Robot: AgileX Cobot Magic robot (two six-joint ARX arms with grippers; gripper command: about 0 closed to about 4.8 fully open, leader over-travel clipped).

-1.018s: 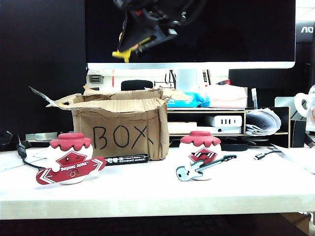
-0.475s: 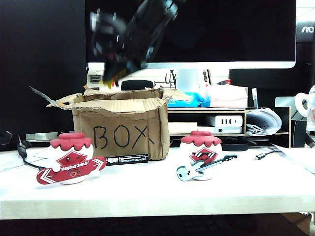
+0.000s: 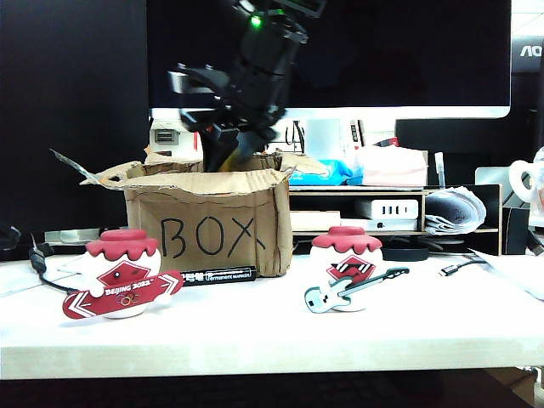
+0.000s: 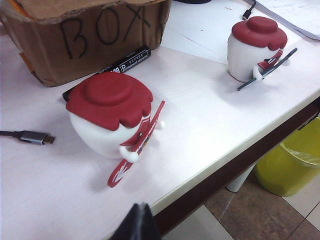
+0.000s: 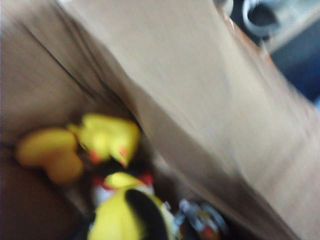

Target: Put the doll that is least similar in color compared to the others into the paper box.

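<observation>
Right tool lowers the yellow doll into the box.
Doll blurred, inside the walls; grip cannot be told; next, let go and lift; left tool idle near the bench edge, shut and empty.

The paper box is brown corrugated card with "BOX" hand-lettered in black on its front, and the blurred doll seen against its inner walls is bright yellow with black and small red marks. On the white desk — pale wood along its front edge — both round dolls are white with dark red caps: the one toward the left end carries a red snowboard with white lettering, the one toward the right a pale blue guitar. Between them lies a black marker with white print; the right arm's black gripper hangs over the box, and beyond the desk's edge sits a yellow bin.
</observation>
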